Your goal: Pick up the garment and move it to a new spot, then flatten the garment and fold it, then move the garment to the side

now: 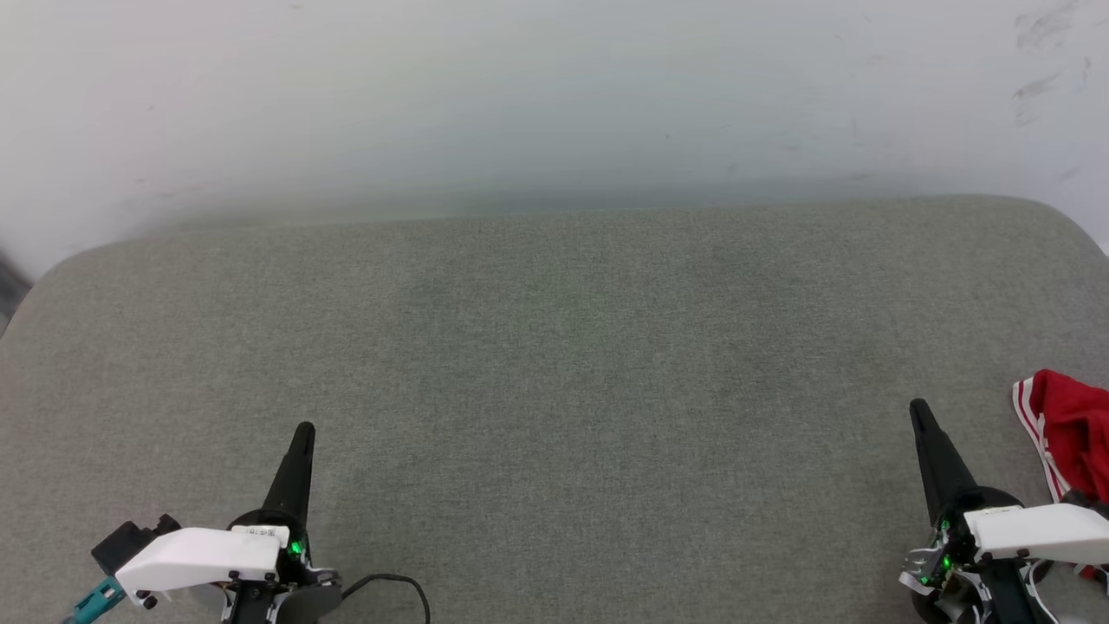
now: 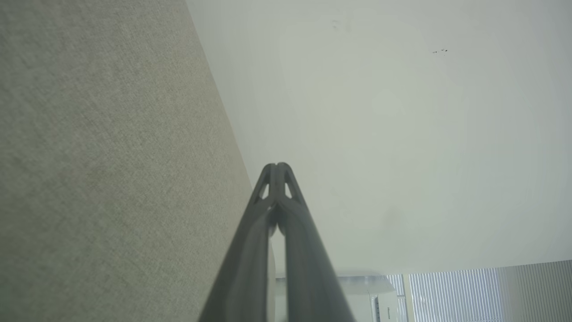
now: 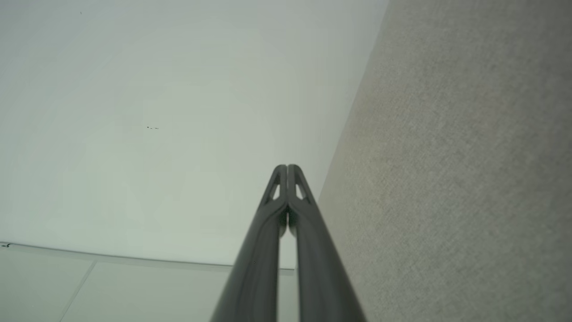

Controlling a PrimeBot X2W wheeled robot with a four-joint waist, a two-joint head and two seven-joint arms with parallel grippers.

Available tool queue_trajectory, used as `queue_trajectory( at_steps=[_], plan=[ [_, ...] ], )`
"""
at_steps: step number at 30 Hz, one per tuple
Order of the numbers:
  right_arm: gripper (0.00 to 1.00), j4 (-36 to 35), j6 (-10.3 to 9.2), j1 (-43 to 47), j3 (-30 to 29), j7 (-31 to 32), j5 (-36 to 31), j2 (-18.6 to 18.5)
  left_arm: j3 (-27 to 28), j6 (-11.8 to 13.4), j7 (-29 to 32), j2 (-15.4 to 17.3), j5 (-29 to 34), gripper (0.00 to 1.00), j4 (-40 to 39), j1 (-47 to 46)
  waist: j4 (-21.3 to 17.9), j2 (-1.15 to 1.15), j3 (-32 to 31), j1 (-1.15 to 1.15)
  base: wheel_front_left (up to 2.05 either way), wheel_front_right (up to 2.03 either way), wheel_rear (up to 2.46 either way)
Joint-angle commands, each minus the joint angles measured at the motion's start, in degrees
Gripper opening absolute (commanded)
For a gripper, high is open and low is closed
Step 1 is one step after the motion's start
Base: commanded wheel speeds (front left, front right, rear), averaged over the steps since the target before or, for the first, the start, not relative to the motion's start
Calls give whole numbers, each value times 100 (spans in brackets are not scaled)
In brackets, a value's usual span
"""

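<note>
Left gripper: fingers pressed together, holding nothing, poised over the near-left part of the surface.
Right gripper: fingers pressed together, holding nothing, at the near right.
Garment: red with white-striped trim, lying on the surface at the far right, just beside the right gripper and clear of its fingers. It appears bunched, but the frame edge cuts most of it off.
Surface: grey woven fabric, backed by a white wall.

The head camera looks forward and down over the bench to the wall. The wrist cameras sight closely along the left fingers and right fingers, sharing the bench and wall beyond them.
</note>
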Motion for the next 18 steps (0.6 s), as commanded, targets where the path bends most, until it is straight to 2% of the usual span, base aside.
queue_trajectory(
  at_steps=[1, 18],
  plan=[
    [0, 0, -1, -107, -12, 25, 100, -18, 26, -13, 29, 10, -95, 0, 4, -126, 2, 0, -1, 0, 0, 0, 0],
    [0, 54, -2, -143, -72, 224, 793, -2, 66, -15, 224, -8, -757, 0, 102, -220, 44, 0, -26, 0, 0, 0, 0]
  ],
)
